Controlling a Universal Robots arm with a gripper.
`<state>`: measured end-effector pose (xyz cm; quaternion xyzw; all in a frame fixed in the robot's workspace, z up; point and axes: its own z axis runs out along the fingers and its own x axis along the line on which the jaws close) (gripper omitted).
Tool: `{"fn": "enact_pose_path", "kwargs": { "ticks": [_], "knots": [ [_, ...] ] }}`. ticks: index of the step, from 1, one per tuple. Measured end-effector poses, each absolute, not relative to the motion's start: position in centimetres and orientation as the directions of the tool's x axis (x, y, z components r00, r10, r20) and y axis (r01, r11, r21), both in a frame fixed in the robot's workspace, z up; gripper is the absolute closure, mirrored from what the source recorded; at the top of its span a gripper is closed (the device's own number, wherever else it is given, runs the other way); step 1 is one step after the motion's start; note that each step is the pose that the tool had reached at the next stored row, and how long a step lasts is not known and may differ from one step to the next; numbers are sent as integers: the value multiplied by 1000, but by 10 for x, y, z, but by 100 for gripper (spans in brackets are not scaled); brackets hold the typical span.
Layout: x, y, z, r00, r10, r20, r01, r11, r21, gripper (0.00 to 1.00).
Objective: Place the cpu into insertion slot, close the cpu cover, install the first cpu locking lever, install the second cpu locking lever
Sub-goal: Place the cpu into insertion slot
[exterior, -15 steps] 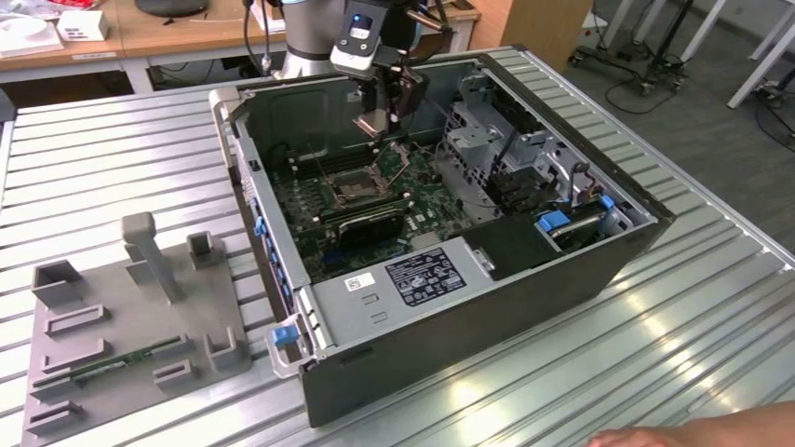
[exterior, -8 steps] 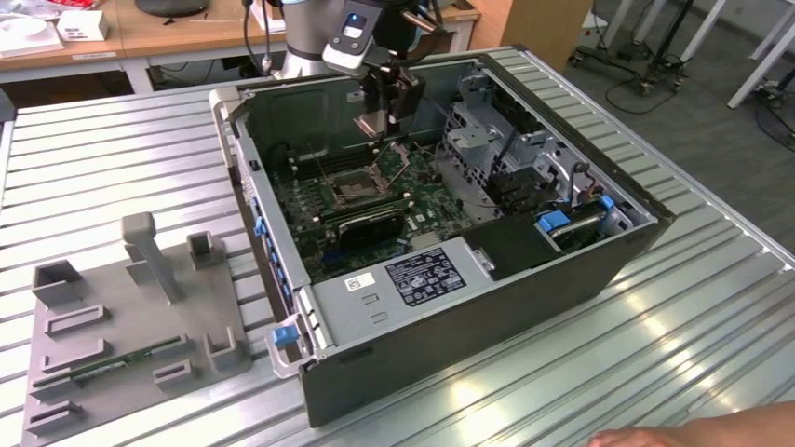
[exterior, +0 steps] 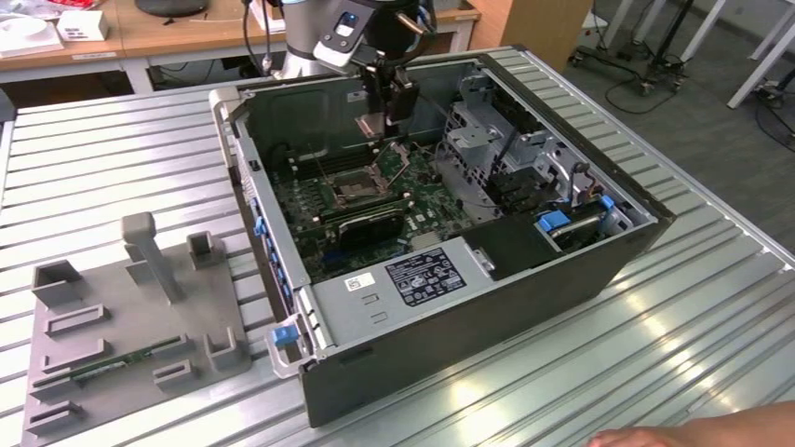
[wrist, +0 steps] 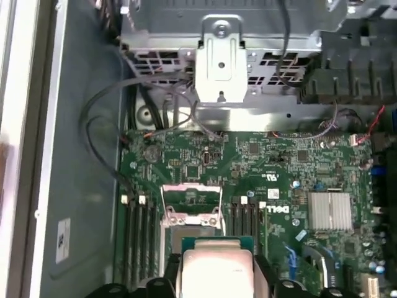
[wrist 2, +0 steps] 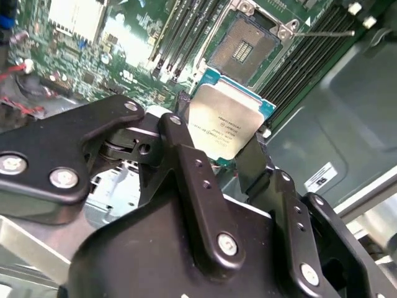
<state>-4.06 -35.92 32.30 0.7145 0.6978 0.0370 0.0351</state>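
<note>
Ribbed metal table point(exterior: 695, 335); wooden desks point(exterior: 186, 37) behind; grey floor point(exterior: 702, 112), possibly wheeled stands point(exterior: 647, 84).

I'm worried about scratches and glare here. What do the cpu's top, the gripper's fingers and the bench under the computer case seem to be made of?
The cpu: a brushed silvery metal lid, with a green board edge showing beneath it. The fingers: matte black, probably anodised metal or hard plastic, bolted with shiny screws. The bench: ribbed pale metal, likely aluminium, throwing soft highlights.

The grey-and-blue jointed arm point(exterior: 326, 47) reaches downward, its black two-fingered gripper point(wrist 2: 222, 133) pinching the flat silvery-grey square cpu point(wrist 2: 231, 117) by opposite edges.
</note>
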Motion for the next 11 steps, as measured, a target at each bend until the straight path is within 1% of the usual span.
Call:
{"fn": "enact_pose_path", "kwargs": {
  "ticks": [6,11],
  "knots": [
    [-41,-359,322,124,992,4,987,-124,102,46],
    [-41,-359,322,126,992,4,987,-126,102,46]
  ]
}}
